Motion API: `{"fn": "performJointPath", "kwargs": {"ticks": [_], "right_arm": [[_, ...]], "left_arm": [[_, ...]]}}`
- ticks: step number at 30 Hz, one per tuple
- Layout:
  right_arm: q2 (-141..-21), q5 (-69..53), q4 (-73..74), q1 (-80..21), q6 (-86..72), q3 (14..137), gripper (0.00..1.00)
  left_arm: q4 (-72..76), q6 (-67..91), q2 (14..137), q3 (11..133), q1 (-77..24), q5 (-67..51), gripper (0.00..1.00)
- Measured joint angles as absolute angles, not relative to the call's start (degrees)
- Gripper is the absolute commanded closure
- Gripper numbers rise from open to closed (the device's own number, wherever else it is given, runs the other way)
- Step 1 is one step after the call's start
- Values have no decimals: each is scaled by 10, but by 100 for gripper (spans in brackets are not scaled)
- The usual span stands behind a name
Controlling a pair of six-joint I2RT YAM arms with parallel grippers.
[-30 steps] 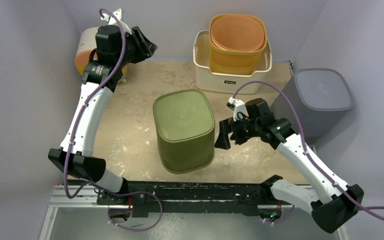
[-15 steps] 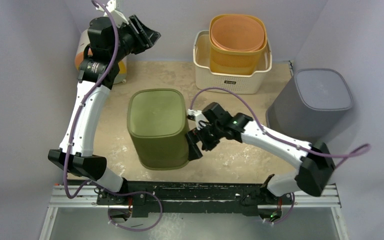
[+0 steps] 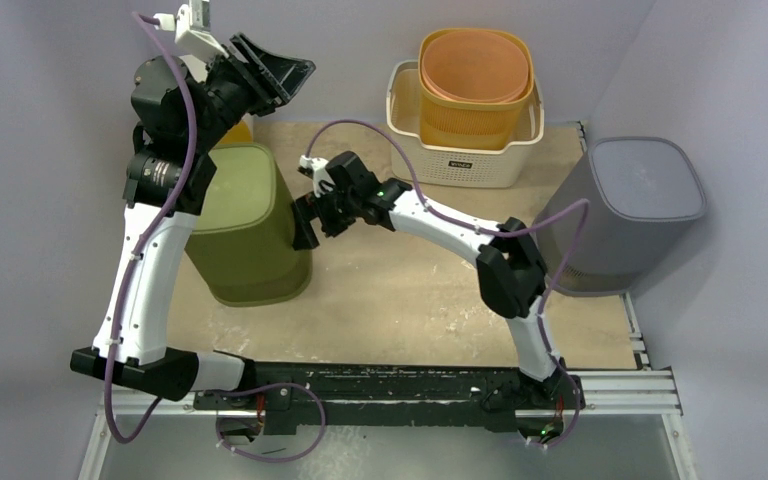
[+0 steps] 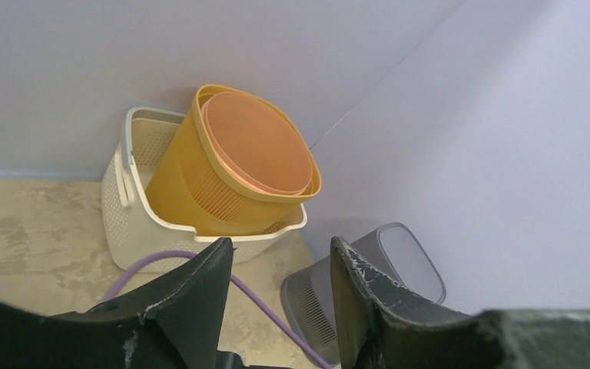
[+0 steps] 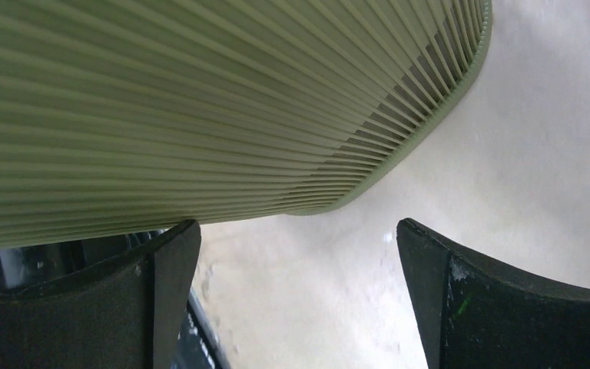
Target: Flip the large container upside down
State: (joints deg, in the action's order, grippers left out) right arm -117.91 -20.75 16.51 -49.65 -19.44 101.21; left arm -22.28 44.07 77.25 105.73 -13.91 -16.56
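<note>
The tabletop, sandy and scuffed, is seen to fill the middle of the top view, enclosed by pale lilac walls.

A grey container is recorded at the right edge of the frame, closed base upward. It is right beside the right arm's elbow.

The large olive container is located at the left of centre on the tabletop. Its closed base faces up and its wider rim is down on the surface. Its left side is partly hidden behind the left arm. In the right wrist view its ribbed wall fills the upper left of the frame, with the slatted rim next to the bare tabletop.

A white basket is noted at the upper centre against the back wall. An orange basket is set inside it, with a paler one nested within that.

The right arm is stretched across the middle toward the left. The right gripper is found just beside the right wall of the olive container, its jaws spread wide. Nothing is gripped between them. Whether a finger touches the wall cannot be told.

The left gripper is raised at the upper left, clear of the container. Its jaws are partly apart with nothing held. Through its gap in the left wrist view a purple cable and the grey container are seen.
</note>
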Motion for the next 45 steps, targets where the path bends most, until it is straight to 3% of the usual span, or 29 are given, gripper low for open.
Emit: {"fn": "performJointPath", "kwargs": {"ticks": [13, 26, 35, 45], "right_arm": [[-1368, -218, 131, -527, -245, 1261, 0], [-1199, -145, 118, -575, -265, 1042, 0], [-1293, -145, 102, -630, -275, 1138, 0], [-1423, -149, 44, -619, -271, 1256, 0]], "left_arm": [[-222, 444, 752, 1001, -139, -181, 53], [-255, 438, 746, 998, -139, -197, 53], [-248, 440, 732, 968, -139, -204, 52], [-244, 444, 689, 911, -139, -207, 53]]}}
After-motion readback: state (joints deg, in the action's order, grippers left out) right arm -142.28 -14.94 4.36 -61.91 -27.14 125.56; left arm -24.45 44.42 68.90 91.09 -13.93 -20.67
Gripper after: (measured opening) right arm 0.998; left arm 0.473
